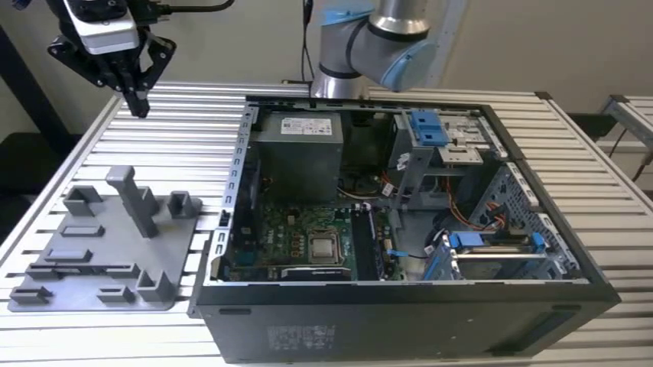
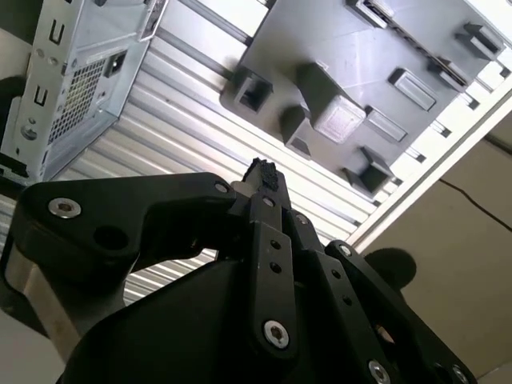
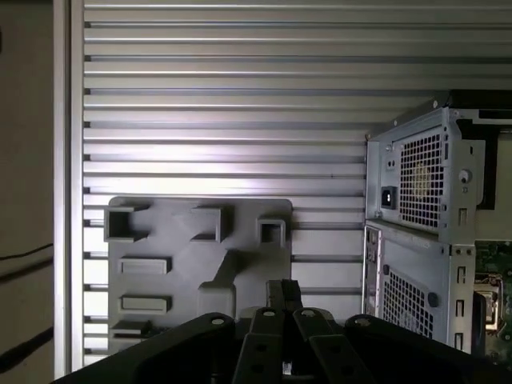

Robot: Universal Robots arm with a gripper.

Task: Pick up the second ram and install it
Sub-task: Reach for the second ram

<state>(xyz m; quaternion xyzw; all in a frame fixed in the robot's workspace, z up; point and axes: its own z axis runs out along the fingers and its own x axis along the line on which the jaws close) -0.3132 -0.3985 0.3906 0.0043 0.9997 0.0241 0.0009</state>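
My gripper (image 1: 139, 109) hangs high over the far corner of the slatted table on the exterior view's left, with its black fingers pointing down and shut on nothing. In both wrist views the fingertips (image 2: 261, 171) (image 3: 282, 291) meet. Below it lies the gray holder plate (image 1: 107, 252) (image 2: 352, 56) (image 3: 200, 240) with its raised blocks. A long slotted block (image 1: 87, 269) on that plate shows a dark line. I cannot tell whether that line is the second ram. The open computer case (image 1: 408, 306) shows its motherboard (image 1: 296, 237).
The arm's base (image 1: 352, 46) stands behind the case. The case's metal rear wall (image 3: 424, 200) (image 2: 76, 80) rises beside the holder plate. A tall gray post (image 1: 131, 199) sticks up from the plate. Bare table slats (image 1: 194, 115) lie under the gripper.
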